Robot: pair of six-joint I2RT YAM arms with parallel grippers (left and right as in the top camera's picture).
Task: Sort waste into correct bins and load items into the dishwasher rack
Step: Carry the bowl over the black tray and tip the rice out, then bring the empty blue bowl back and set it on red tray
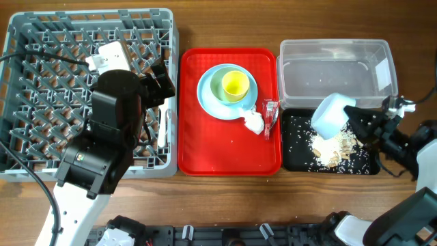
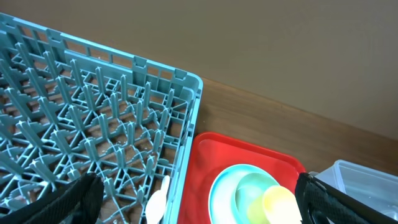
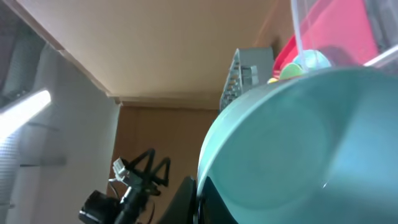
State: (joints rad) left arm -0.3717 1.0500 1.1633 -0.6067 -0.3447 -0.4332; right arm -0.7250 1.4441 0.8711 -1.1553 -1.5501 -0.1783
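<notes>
My right gripper (image 1: pixel 354 115) is shut on the light blue small bowl (image 1: pixel 330 114) and holds it tipped over the black tray (image 1: pixel 295 157), where whitish food scraps (image 1: pixel 331 147) lie. The bowl fills the lower right of the right wrist view (image 3: pixel 298 143). The light blue plate (image 1: pixel 210 96) on the red tray holds the pale green bowl (image 1: pixel 217 85) and yellow cup (image 1: pixel 235 85). A crumpled tissue (image 1: pixel 255 121) and red wrapper (image 1: pixel 271 113) lie beside the plate. My left gripper (image 1: pixel 162 76) is open over the grey rack (image 1: pixel 41 41), near its right edge. A white spoon (image 2: pixel 155 202) lies in the rack.
The clear tub (image 1: pixel 334 68) stands behind the black tray. The red tray (image 1: pixel 229 154) sits between the rack and the bins. In the left wrist view the rack (image 2: pixel 74 112), the red tray (image 2: pixel 205 155), the plate (image 2: pixel 221 193) and the cup (image 2: pixel 280 205) show.
</notes>
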